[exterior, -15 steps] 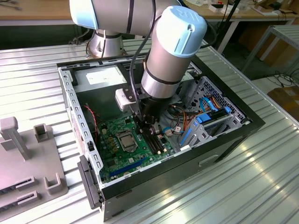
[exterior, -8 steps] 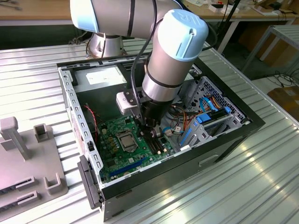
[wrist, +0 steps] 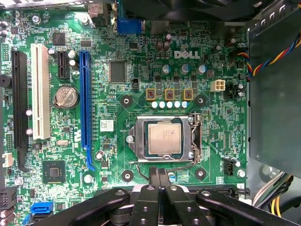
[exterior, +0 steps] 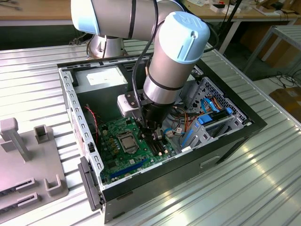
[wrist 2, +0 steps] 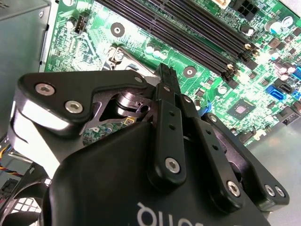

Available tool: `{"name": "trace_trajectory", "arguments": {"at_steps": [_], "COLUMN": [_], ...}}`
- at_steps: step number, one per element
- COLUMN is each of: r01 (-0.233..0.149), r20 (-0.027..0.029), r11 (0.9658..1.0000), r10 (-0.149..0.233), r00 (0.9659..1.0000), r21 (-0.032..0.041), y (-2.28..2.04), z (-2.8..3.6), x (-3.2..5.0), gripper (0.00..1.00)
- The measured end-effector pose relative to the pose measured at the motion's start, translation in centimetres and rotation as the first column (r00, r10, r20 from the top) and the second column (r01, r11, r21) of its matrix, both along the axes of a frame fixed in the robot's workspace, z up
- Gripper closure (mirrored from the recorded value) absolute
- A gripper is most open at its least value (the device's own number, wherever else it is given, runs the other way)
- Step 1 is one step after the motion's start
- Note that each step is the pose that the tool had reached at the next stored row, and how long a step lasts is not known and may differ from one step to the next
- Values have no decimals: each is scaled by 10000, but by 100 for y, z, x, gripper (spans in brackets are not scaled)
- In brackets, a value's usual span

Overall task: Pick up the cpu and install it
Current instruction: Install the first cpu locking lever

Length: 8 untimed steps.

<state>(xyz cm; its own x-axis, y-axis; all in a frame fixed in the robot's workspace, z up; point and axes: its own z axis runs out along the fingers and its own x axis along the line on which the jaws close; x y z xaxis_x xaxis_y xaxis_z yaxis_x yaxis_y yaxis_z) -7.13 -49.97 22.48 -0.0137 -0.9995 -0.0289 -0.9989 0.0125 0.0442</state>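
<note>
First wrist view: cpu (wrist: 164,138) seated in socket frame (wrist: 195,137); tool (wrist: 158,175) closed, empty, beside it.

the cpu (wrist: 164,139) shows a flat, matt silver-grey metal top inside a shiny metal socket frame (wrist: 163,137) on the glossy green motherboard (wrist: 117,99). the gripper (wrist: 158,175) looks like matt black plastic with bright metal screws. around the motherboard, the computer case (exterior: 70,101) is bare grey sheet metal.
</note>
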Motion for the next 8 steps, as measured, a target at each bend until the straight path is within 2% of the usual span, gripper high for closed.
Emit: {"name": "trace_trajectory", "arguments": {"at_steps": [8], "r01": [-11], "r20": [0], "r11": [10000], "r10": [11], "r00": [10000], "r21": [1], "y": [0], "z": [0], "x": [0], "gripper": [89]}}
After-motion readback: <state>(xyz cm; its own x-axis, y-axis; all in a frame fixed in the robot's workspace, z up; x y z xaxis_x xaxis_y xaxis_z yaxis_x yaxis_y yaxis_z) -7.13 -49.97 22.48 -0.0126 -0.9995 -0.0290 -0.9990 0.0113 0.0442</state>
